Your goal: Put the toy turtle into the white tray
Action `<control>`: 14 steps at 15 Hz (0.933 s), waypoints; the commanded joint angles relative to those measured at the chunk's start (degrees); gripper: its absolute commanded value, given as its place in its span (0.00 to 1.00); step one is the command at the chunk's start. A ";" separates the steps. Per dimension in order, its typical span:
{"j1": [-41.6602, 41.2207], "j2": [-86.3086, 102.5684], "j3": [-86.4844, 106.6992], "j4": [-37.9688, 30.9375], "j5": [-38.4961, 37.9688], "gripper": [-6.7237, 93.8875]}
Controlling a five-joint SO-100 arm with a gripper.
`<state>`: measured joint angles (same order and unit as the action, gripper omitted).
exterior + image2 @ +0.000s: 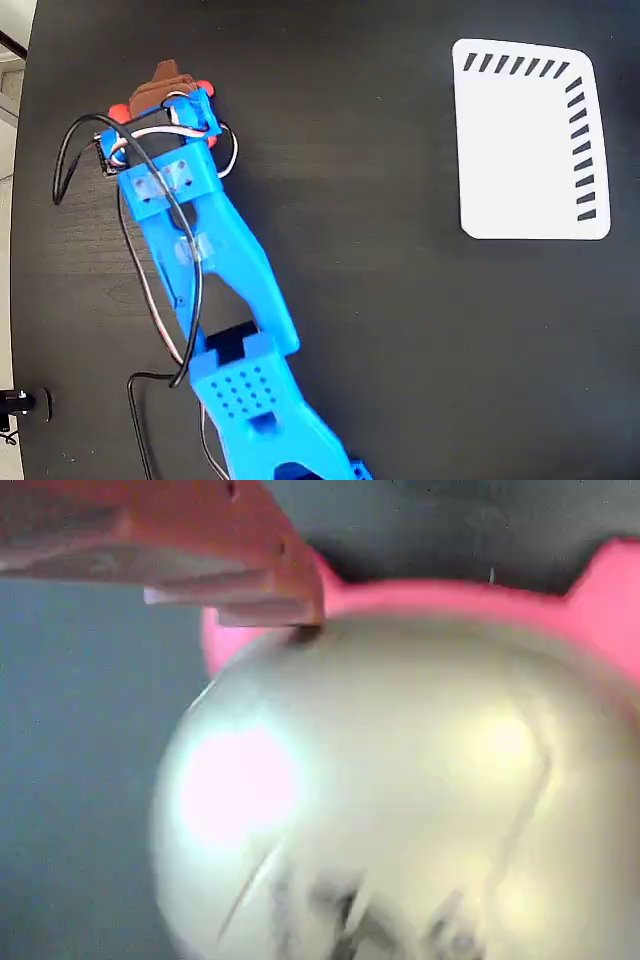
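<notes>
The toy turtle (400,800) fills the wrist view: a shiny beige-silver shell with a blurred dark mark, red-pink body behind it. One brown finger (200,550) lies across the top left, its tip at the shell's rim; the other finger is out of view. In the fixed view my gripper (165,85) sits right on top of the turtle (118,110) at the upper left, and only red bits show on either side. The white tray (525,150) lies far to the right, with dark slanted stripes along its top and right edges.
The blue arm (215,270) runs from the bottom centre up to the left, with black and white cables (75,150) looping beside it. Black tabletop (380,300) lies between the arm and the tray. The table's left edge (20,250) is close to the gripper.
</notes>
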<state>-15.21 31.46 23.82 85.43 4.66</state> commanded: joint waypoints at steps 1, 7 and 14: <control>-1.23 1.23 -3.96 -0.62 0.62 0.62; -1.85 -1.23 -5.98 -1.41 0.44 0.58; -3.87 -2.02 -5.80 -2.72 1.67 0.06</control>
<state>-16.88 27.33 19.78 81.74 5.36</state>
